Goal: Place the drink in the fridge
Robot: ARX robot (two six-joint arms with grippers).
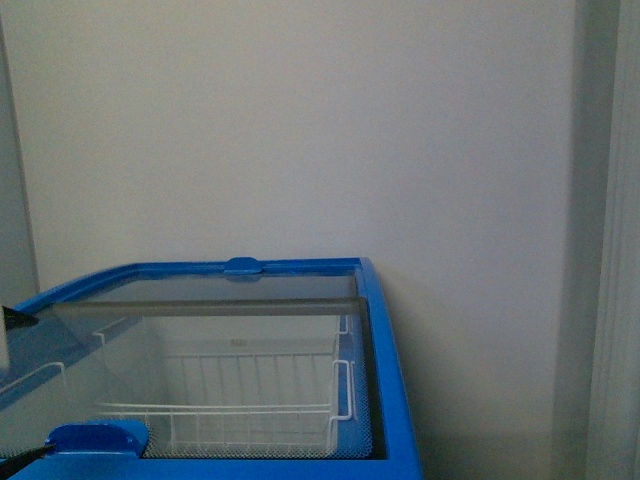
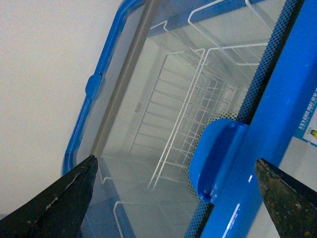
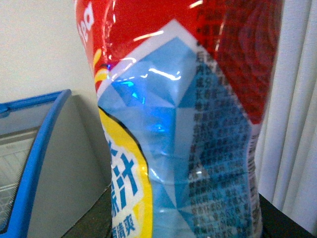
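The left gripper [image 2: 174, 162] hovers tilted over the fridge [image 2: 280, 99], its fingers [image 2: 59, 203] spread wide with the blue lid handle [image 2: 218, 158] between them, while the right gripper [image 3: 183, 220] clamps the drink [image 3: 188, 109] between its fingers, outside the fridge's side wall.

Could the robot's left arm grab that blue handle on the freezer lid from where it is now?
Probably yes. The left gripper is open, and the blue handle sits just ahead, between its fingers, with nothing in the way.
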